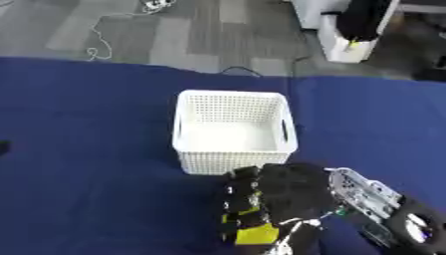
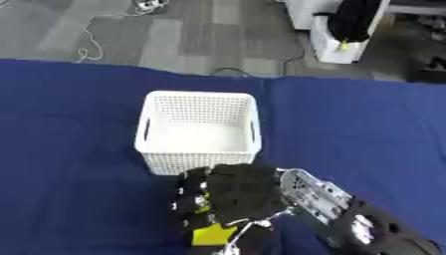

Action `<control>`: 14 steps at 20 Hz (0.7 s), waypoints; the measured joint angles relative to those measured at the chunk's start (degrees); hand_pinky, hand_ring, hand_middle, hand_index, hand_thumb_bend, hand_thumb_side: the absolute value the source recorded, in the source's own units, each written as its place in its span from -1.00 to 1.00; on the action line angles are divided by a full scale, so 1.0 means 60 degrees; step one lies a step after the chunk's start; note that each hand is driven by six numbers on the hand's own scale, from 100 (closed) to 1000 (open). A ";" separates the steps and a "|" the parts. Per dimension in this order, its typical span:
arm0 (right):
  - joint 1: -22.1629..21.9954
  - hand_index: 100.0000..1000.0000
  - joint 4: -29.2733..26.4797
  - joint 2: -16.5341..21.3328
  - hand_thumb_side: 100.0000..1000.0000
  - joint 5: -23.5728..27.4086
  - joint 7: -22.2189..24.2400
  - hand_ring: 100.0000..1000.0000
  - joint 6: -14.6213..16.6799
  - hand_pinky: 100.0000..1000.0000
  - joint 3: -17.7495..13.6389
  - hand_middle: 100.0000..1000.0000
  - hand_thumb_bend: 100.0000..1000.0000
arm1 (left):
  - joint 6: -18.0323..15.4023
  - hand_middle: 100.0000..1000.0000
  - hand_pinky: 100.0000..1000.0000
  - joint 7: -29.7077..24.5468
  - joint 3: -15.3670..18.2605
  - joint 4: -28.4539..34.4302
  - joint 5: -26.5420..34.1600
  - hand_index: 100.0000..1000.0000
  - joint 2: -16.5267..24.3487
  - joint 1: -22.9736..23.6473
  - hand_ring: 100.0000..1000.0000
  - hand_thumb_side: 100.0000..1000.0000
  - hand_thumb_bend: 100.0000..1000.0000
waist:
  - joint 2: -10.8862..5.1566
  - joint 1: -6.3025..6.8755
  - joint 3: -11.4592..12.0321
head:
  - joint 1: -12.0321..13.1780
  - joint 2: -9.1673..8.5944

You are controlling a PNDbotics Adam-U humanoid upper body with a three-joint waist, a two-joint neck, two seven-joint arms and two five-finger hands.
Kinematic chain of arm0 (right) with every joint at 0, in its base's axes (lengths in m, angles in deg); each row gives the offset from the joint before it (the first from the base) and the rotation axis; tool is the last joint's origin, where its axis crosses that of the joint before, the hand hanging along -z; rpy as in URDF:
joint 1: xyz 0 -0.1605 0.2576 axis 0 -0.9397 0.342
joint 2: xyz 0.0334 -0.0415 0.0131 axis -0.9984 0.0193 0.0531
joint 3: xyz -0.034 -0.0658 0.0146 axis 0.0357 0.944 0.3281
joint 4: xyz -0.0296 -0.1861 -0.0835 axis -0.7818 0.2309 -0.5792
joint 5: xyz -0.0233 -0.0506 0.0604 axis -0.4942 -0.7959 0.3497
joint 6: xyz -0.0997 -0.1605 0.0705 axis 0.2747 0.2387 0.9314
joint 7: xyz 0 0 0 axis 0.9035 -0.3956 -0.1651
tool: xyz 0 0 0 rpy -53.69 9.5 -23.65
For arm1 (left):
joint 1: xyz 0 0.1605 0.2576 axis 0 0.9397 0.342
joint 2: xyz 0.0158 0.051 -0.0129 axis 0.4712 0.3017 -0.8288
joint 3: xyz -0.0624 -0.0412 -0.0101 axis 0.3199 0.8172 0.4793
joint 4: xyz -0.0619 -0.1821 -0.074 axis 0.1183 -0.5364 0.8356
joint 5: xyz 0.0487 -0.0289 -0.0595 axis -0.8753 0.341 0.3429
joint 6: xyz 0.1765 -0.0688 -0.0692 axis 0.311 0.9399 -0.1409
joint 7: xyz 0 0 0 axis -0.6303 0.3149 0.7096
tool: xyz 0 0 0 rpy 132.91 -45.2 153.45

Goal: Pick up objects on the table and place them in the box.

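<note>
White basket (image 1: pixel 232 130) sits mid-bench (image 1: pixel 87 129) on the blue cloth, looks empty inside. Right hand (image 1: pixel 278 199) comes in from the lower right, just in front of the basket's near wall, fingers (image 1: pixel 237 199) curled round a yellow thing (image 1: pixel 253 233). Cable (image 1: pixel 100 35) on the floor beyond.

The right arm (image 1: pixel 388 209) reaches in from the lower right, its black hand (image 1: pixel 278 199) turned back-up with fingers (image 1: pixel 237 209) curled downward. The left hand doesn't show.
</note>
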 measured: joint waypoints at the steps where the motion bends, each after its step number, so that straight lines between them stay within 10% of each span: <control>1: 0.0002 0.44 0.0098 -0.0044 1.00 -0.0042 -0.0063 0.20 0.0046 0.35 0.0007 0.35 -1.00 | 0.0002 0.66 0.96 -0.0002 0.0000 0.0000 0.0000 0.70 0.0000 0.0000 0.58 0.44 -1.00 | 0.0003 0.0000 0.0018 | 0.0000 -0.0001; 14: 0.0212 0.38 0.1223 -0.0234 1.00 -0.0692 -0.0947 0.12 0.0319 0.26 0.0059 0.27 -1.00 | 0.0005 0.65 0.96 -0.0006 -0.0002 0.0000 -0.0001 0.70 -0.0003 -0.0038 0.57 0.45 -1.00 | 0.0068 -0.0003 0.0114 | -0.0001 -0.0073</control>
